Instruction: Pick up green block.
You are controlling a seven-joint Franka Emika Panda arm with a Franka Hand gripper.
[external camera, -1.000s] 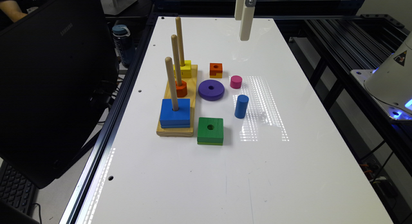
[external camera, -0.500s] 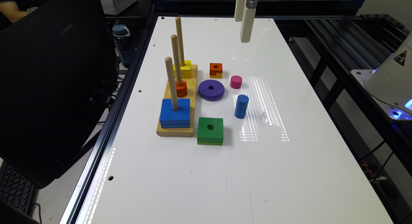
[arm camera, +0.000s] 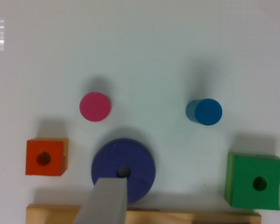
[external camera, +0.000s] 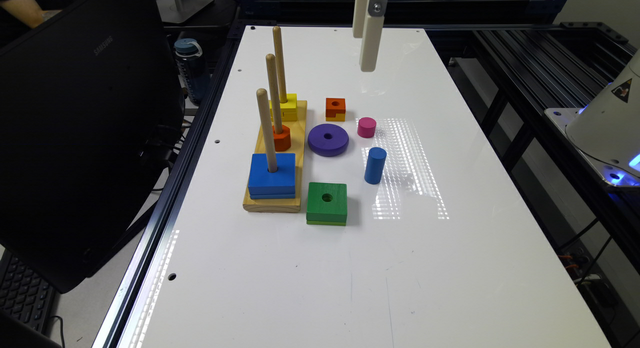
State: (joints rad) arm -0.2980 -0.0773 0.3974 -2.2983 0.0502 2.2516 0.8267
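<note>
- Exterior view: the green block (external camera: 327, 203) lies flat on the white table (external camera: 450, 268), its round centre hole facing up and a thin lighter-green layer along its bottom edge. It sits just beside the near corner of the wooden peg base (external camera: 274, 200), on the exterior view's right of it; whether the two touch cannot be told.
- Exterior view: the peg base carries three upright pegs. The blue square block (external camera: 272, 175) is threaded on the nearest peg, an orange piece (external camera: 281, 138) on the middle peg, a yellow block (external camera: 284, 107) on the farthest.
- Exterior view: loose on the table beyond the green block are a purple ring (external camera: 328, 139), an upright blue cylinder (external camera: 375, 165), a pink cylinder (external camera: 366, 127) and an orange block (external camera: 335, 108), all apart from each other.
- Exterior view: the gripper (external camera: 369, 43) hangs high above the far part of the table, well apart from the green block and touching nothing.
- Exterior view: a dark laptop (external camera: 75, 138) stands off the table at the exterior view's left, with a water bottle (external camera: 190, 68) behind it.
- Wrist view: looking straight down, the green block (arm camera: 256, 181) is untouched, with the wooden base edge (arm camera: 177, 217) near it.
- Wrist view: one grey finger (arm camera: 106, 203) overlaps the purple ring (arm camera: 123, 168), and a sliver of the other finger shows at the frame edge beside the green block. The pincer stands spread wide and released, holding nothing.
- Wrist view: the pink cylinder (arm camera: 94, 106), blue cylinder (arm camera: 206, 112) and orange block (arm camera: 45, 157) lie clear of the fingers.
</note>
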